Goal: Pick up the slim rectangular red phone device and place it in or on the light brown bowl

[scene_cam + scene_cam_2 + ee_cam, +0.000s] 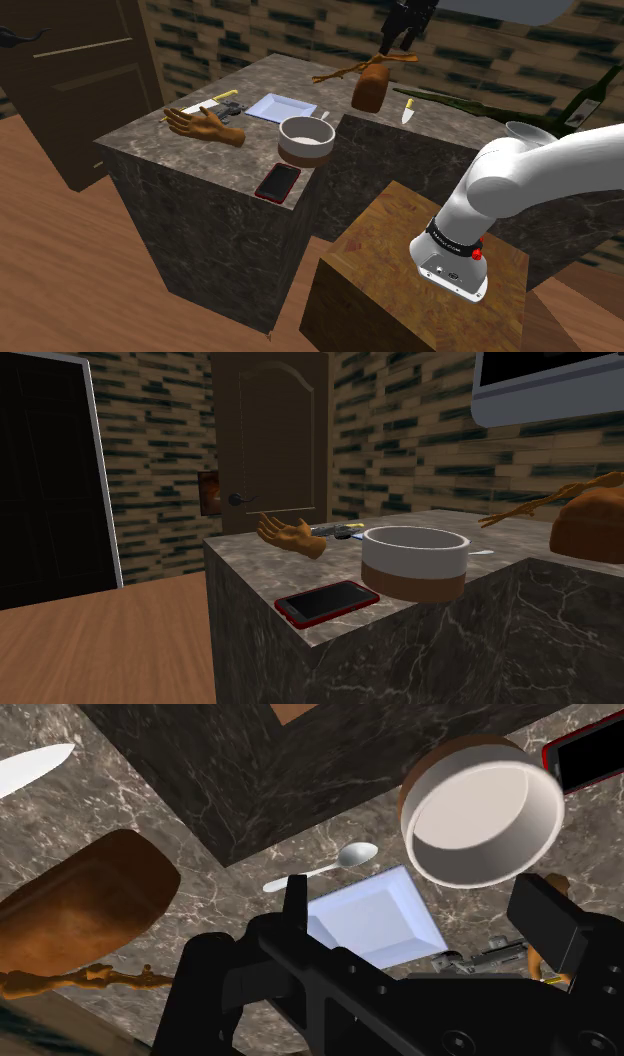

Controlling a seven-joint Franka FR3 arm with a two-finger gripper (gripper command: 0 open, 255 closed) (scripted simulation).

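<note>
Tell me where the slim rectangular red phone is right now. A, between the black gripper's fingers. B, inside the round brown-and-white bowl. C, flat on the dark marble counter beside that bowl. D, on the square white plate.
C: the slim rectangular red phone lies flat on the dark marble counter, near its edge, just beside the round brown-and-white bowl.

You had a wooden hand on the left, a square white plate behind it, and a brown loaf far right.
</note>
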